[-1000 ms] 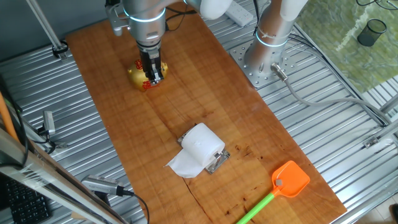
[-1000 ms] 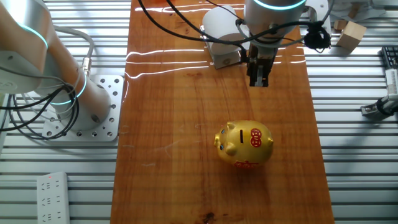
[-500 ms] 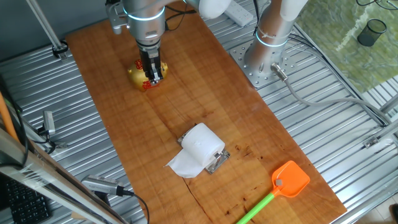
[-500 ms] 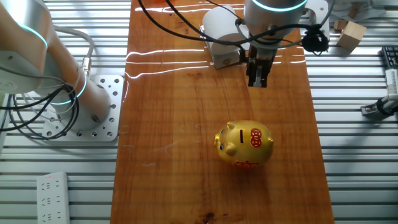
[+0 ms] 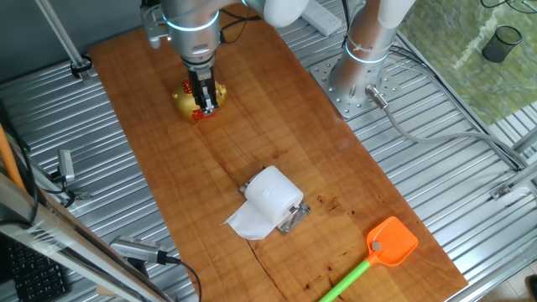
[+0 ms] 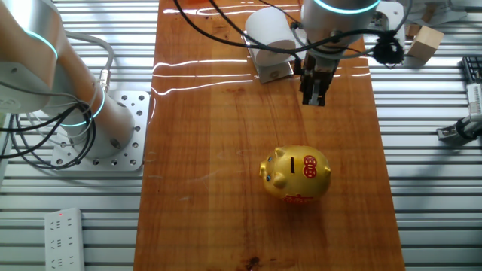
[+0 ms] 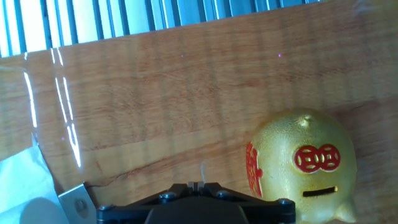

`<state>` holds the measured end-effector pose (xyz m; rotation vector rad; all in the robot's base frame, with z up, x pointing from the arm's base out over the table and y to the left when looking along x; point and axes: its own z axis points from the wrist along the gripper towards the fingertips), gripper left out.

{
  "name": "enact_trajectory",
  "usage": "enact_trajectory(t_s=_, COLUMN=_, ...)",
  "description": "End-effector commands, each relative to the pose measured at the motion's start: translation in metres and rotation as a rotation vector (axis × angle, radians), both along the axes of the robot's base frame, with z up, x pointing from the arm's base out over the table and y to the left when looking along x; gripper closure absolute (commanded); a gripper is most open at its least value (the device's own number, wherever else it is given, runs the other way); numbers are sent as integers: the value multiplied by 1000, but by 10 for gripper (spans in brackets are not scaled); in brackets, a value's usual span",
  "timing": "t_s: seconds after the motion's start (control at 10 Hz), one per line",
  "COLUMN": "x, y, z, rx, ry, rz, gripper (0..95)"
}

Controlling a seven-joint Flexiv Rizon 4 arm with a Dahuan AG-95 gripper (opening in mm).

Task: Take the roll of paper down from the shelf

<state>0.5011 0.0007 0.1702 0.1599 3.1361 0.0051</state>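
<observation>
The white roll of paper point(image 5: 270, 196) lies on the small silver shelf point(image 5: 294, 217) at the near middle of the wooden board, its wrinkled tail point(image 5: 247, 220) hanging to the left. It also shows in the other fixed view point(image 6: 269, 28) on the shelf point(image 6: 274, 69), and at the lower left edge of the hand view point(image 7: 22, 193) with a shelf corner point(image 7: 78, 199). My gripper point(image 5: 204, 102) is shut and empty. It hangs above the board, far from the roll, near the golden piggy bank point(image 5: 189, 102). In the other fixed view the gripper point(image 6: 314, 96) is between roll and pig.
The golden piggy bank point(image 6: 295, 175) stands on the board, also at the right of the hand view point(image 7: 301, 165). An orange-headed swatter point(image 5: 388, 244) with a green handle lies at the board's near right corner. A second arm's base point(image 5: 361, 71) stands beside the board.
My gripper has hardly moved. The roll, shelf and piggy bank have not moved.
</observation>
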Motion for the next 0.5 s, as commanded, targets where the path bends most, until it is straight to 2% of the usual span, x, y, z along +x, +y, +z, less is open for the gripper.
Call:
enact_trajectory(t_s=0.1, x=-1, y=-1, z=0, rx=2, ry=-13, rz=52, gripper=950)
enact_trajectory(t_s=0.5, x=0, y=-1, z=0, rx=0, ry=2, rz=98, gripper=950)
